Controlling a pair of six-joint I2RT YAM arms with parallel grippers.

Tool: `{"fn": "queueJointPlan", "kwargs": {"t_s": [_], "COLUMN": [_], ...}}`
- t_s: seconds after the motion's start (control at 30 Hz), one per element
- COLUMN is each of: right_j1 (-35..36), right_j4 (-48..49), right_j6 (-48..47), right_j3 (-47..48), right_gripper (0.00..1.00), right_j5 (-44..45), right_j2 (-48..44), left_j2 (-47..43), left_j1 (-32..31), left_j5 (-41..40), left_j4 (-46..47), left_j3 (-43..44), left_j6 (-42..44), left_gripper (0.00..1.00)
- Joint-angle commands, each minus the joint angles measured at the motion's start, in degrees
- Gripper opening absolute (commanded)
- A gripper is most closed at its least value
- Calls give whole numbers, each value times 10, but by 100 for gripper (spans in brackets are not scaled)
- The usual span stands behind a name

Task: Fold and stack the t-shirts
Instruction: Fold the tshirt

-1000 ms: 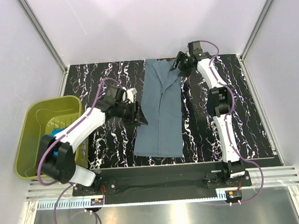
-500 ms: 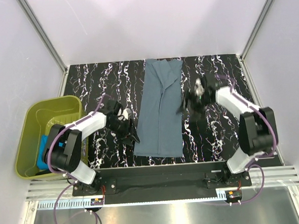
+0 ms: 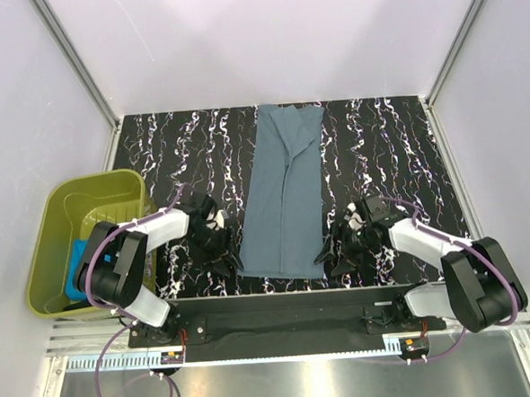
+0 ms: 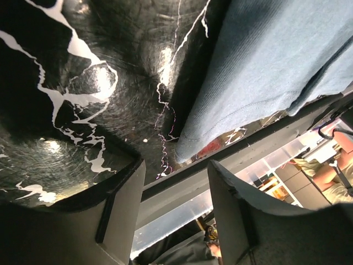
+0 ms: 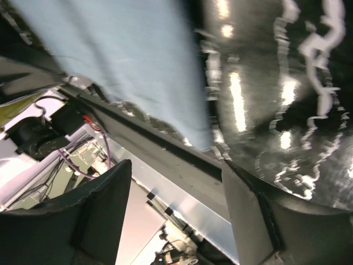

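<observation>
Now poised at both near corners of the grey shirt (image 3: 283,193), nothing gripped.

Lies as a long folded strip down the middle of the table (image 3: 181,150), far edge to near edge, flanked at the near hem by the left gripper (image 3: 225,255) and right gripper (image 3: 333,253), both with jaws apart and empty. Could pinch only the top layer or close on bare table, with the corners so near the edge; could then drag the strip askew or spoil the fold. Fingertip contact with cloth: unclear. Half hidden in the tub (image 3: 53,198): a turquoise shirt (image 3: 77,264), cut off by the left arm. Black shirt not clearly made out.
</observation>
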Motion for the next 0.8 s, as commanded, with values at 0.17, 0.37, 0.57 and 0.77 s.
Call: {"fn": "queueJointPlan", "kwargs": {"t_s": [0.17,0.37,0.57,0.77], "right_j1": [32,32,32,33], "right_j4": [122,143,149,148], "right_j6": [50,55,56,61], "right_j3": [-44,-58,-56,-66], "right_gripper": [65,58,56,41], "right_j5": [33,70,90,98], "right_j2": [35,37,65,66], "left_j2": [5,3,16,25], "left_j1": [-3,-3,-3,-5], "left_j5": [-26,-44,-42,-20], "left_j4": [67,106,115,143], "left_j3": [-26,-28,-30,-52], "left_j6": [-18,-29,-26,-34], "left_gripper": [50,44,35,13]}}
